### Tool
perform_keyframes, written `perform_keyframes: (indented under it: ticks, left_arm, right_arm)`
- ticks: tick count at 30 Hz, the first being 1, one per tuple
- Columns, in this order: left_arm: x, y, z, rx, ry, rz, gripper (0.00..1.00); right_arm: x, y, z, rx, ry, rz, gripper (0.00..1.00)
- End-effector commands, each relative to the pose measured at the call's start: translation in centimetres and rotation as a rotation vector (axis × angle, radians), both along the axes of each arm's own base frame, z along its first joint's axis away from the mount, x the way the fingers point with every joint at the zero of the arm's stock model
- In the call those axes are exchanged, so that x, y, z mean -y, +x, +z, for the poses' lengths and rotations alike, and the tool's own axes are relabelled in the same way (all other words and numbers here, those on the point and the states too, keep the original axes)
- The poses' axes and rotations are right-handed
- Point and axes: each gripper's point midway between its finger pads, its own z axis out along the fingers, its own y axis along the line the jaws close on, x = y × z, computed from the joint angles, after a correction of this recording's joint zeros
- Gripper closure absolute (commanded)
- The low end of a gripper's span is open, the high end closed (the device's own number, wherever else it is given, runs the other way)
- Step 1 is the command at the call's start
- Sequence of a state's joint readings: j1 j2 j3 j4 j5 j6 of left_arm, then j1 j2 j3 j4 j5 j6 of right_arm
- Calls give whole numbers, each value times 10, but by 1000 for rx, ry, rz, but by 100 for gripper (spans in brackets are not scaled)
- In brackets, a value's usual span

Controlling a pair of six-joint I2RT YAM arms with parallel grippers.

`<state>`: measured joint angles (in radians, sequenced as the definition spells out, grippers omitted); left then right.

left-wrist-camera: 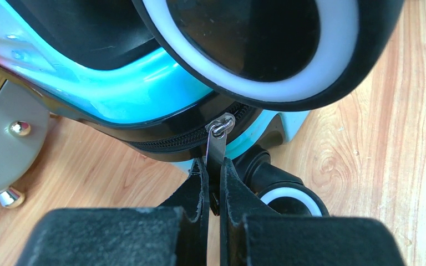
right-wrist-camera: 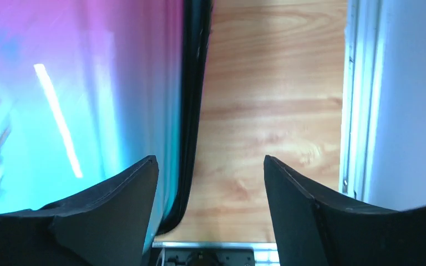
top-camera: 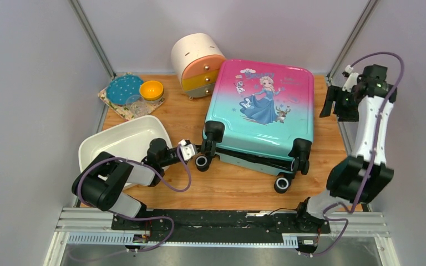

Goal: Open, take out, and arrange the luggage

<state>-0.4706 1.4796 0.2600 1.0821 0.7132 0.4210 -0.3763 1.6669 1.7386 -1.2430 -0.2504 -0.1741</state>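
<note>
Glossy hard plastic, pink fading to teal with a cartoon princess print: the luggage [top-camera: 260, 111] lay flat, print up, at centre-right of the wood-grain table [top-camera: 227, 185], its wheels toward the near edge. The shell was smooth and rounded at the corners, with a black zipper band along its side. What it held could not be seen. Each black caster wheel [top-camera: 202, 162] was chunky and round with a white ring. The left gripper [left-wrist-camera: 213, 166] had its black, rough-edged fingers pinched tight on the thin flat metal zipper pull [left-wrist-camera: 217, 145], which hung from a small ring on the zipper track at the near-left corner, just beside a wheel. The right gripper [right-wrist-camera: 211, 163] hung over the luggage's far-right edge with its jaws spread wide and nothing between them, only shell edge and bare wood below. The white plastic basin [top-camera: 119, 141], a shallow rounded rectangle with a smooth inside, sat at the left, partly under the left arm. The round cream cabinet [top-camera: 197, 64] stood at the back, just beside the luggage's far-left corner, with curved drawer fronts in orange, yellow and grey and small shiny metal feet. On a patterned mat [top-camera: 113, 106] at the back left sat a dotted teal plate [top-camera: 125, 88], a yellow bowl [top-camera: 151, 90] and a small clear cup [top-camera: 135, 103]; their contents were too small to tell.
</note>
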Motion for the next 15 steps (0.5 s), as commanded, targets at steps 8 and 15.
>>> perform_keyframes:
  ticks: [8, 15]
  left_arm:
    - [33, -3, 33, 134, -48, -108, 100]
    - [33, -3, 29, 141, -33, -101, 100]
  right_arm:
    - [-88, -165, 13, -150, 24, 295, 25]
    - [-99, -192, -29, -355, 26, 387, 24]
